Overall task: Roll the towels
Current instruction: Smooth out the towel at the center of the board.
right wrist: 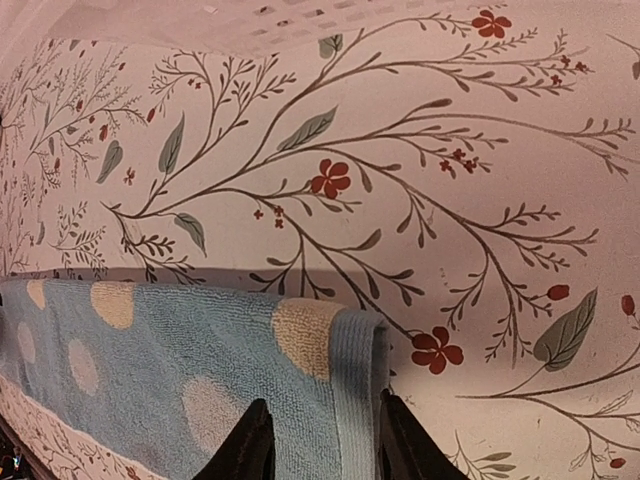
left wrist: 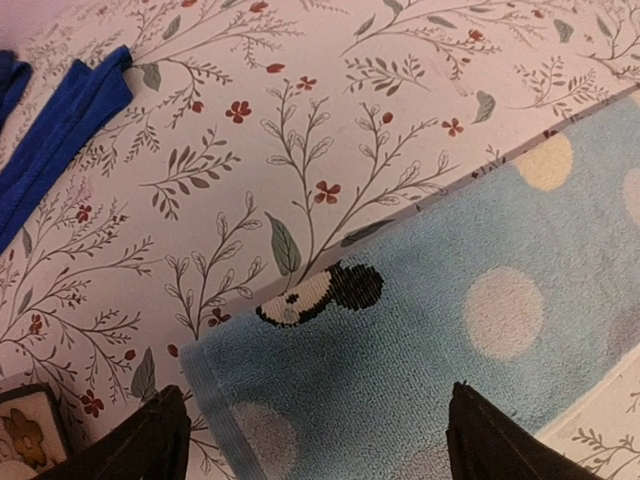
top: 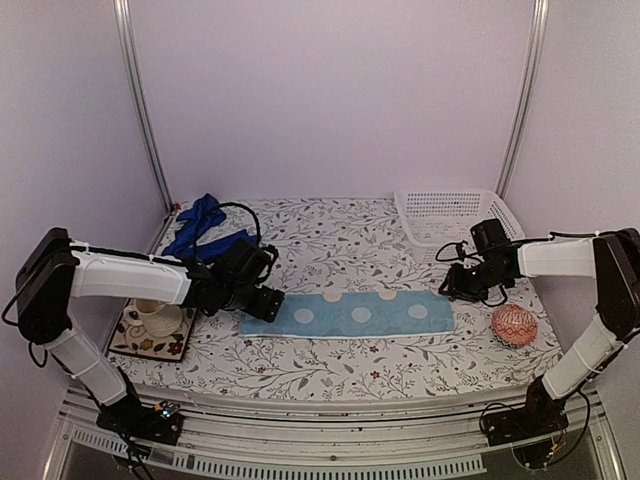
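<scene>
Top external view: the light-blue terry towel with pale dots point(top: 350, 315) lies flat and unrolled across the middle of the floral tablecloth point(top: 330, 240), long side going left to right. The left gripper point(top: 270, 305) is at its left end, the right gripper point(top: 447, 285) at its right end. The long royal-blue cloth towel point(top: 198, 222) lies crumpled at the back-left corner, well apart from the dotted one. Near the dotted towel's right end sits the round pink-red patterned ball point(top: 514, 325); the white plastic lattice basket point(top: 440, 205) is at back right. A white cup point(top: 152, 312) stands front left on a patterned mat point(top: 140, 345).

Left wrist view: fingers point(left wrist: 150, 445) spread wide, w/ the towel's corner below and btw them. Right wrist view: fingers point(right wrist: 250, 450) are near each other, one on each side of the towel's hem; if they really pinch it, I cannot tell.
</scene>
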{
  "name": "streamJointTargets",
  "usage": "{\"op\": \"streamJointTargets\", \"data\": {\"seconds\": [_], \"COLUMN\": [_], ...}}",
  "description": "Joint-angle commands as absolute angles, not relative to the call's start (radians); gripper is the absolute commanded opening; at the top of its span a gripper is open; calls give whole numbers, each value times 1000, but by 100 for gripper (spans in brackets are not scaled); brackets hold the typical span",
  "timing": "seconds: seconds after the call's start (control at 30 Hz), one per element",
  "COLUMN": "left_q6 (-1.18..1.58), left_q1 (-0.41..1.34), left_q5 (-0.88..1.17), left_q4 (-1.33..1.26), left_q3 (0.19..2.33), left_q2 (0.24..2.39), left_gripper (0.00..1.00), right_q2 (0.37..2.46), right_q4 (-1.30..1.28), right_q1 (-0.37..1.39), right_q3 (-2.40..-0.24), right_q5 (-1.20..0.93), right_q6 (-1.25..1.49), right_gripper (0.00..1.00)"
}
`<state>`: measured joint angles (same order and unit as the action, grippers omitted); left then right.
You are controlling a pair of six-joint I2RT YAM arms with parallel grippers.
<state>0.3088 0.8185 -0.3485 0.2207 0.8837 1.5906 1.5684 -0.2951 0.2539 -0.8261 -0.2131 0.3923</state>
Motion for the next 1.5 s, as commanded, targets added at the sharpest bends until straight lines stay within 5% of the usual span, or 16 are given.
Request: {"op": "streamJointTargets", "data": {"seconds": [0.0,0.37,0.57,1.47], "left_q6": [324,319,319,360], "left_q1": [840,855,855,864], "left_q5": [-364,-378,-385,-504], "left_q4": [187,183,183,194], "left_q3": [882,884,878,843], "left_q2": [1608,1634,1642,1704], "left_gripper": [89,89,89,89], "right_q2": [1587,1618,1623,1604], "right_q4": [-279,-265,-264,-259], "right_q1": [243,243,242,229], "right_q3": [-815,-807,-809,-866], "right_q5": [-194,-210,-218,-225], "right_q6": [391,386,384,418], "right_gripper": [36,23,4,2]}}
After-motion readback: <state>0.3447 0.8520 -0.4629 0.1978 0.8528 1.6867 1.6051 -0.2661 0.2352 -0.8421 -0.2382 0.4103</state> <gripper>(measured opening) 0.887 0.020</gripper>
